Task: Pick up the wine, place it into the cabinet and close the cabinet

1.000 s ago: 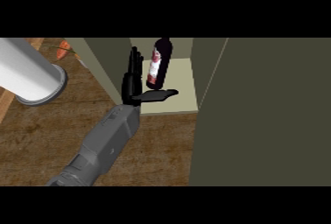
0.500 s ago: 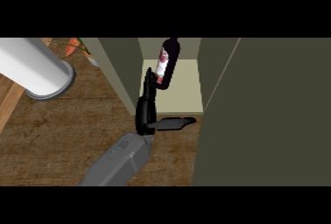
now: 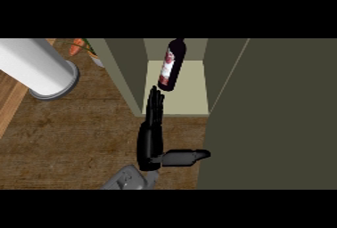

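One wine bottle is stood inside one cabinet; one left hand is held released, fingers straight, just beside it.

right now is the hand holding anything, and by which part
Nothing is held. The left hand is open, fingers straight, beside the base of the wine bottle, which stands in the cabinet.

The dark wine bottle bears a red-and-white label; the cabinet is olive, the counter brown-grained.
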`<action>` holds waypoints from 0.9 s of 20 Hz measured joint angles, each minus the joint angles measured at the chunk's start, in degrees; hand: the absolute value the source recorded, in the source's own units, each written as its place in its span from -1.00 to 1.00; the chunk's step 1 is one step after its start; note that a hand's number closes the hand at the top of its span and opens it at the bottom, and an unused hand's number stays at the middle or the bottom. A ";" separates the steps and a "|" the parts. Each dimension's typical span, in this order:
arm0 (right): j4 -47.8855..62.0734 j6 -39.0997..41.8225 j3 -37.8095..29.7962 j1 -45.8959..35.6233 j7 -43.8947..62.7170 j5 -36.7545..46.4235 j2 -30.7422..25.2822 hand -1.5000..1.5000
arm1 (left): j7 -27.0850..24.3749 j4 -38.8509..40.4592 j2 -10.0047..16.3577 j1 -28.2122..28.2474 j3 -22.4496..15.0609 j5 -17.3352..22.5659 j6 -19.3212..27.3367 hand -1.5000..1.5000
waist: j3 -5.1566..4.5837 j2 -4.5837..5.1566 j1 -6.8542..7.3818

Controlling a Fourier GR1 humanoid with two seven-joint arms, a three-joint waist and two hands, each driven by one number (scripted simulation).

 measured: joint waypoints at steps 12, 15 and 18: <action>0.06 2.00 -0.20 1.04 0.23 -0.87 -0.60 -1.00 | 4.32 -23.56 9.13 16.66 -4.38 -6.69 3.06 -1.00 | 0.00 0.10 -0.04; 0.18 2.47 1.16 1.69 0.72 -1.48 0.07 1.00 | 4.93 -28.21 12.90 19.55 -4.48 -6.86 1.16 -1.00 | 0.00 0.10 -0.04; 0.48 4.49 1.43 2.03 1.10 -2.42 -0.64 1.00 | 6.38 -33.09 16.50 21.67 -4.58 -7.10 -0.29 -1.00 | 0.00 0.11 -0.02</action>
